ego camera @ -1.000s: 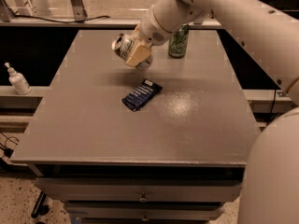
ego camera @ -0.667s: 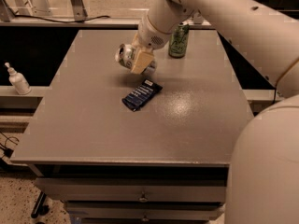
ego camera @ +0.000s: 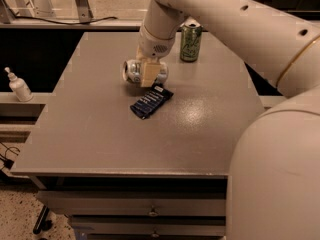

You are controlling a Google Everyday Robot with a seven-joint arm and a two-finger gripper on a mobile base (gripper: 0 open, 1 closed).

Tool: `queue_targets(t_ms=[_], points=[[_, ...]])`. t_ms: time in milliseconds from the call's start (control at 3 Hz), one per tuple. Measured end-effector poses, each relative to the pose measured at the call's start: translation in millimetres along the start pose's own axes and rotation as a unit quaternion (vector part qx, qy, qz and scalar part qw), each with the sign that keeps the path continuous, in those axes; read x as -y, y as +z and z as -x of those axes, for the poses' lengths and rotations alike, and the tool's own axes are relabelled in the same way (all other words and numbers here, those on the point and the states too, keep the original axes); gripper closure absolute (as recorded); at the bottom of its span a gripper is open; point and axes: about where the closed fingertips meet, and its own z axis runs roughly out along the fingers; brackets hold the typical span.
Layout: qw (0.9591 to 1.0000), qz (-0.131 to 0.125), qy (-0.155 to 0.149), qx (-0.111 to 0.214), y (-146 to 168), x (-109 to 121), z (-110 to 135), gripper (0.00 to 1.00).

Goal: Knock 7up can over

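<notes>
The 7up can [ego camera: 131, 71], pale silver with its silver top facing left, lies on its side low over the grey table [ego camera: 90, 134], left of centre at the back. My gripper [ego camera: 150, 74] comes down from above and is opening around the 7up can, with one cream finger [ego camera: 149, 76] across the can's front. The far finger is hidden behind the can. I cannot tell whether the can touches the table.
A darker green can [ego camera: 191, 41] stands upright at the back, right of my gripper. A blue packet [ego camera: 151, 100] lies just in front of the 7up can. A white pump bottle [ego camera: 19, 85] stands on a ledge to the left. My arm fills the right side.
My gripper has moved down and a little towards the front with the can. The can has gone from tilted in the air to lying sideways close to the table.
</notes>
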Motion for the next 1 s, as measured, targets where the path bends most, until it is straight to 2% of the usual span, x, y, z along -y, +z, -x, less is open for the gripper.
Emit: queue_targets(t_ms=[333, 1000], points=[[0.9997, 0.013, -0.017, -0.015, 7.6, -4.5, 5.6, 0.59], [0.9988, 0.027, -0.036, -0.021, 15.0, -8.7, 14.6, 0.11]])
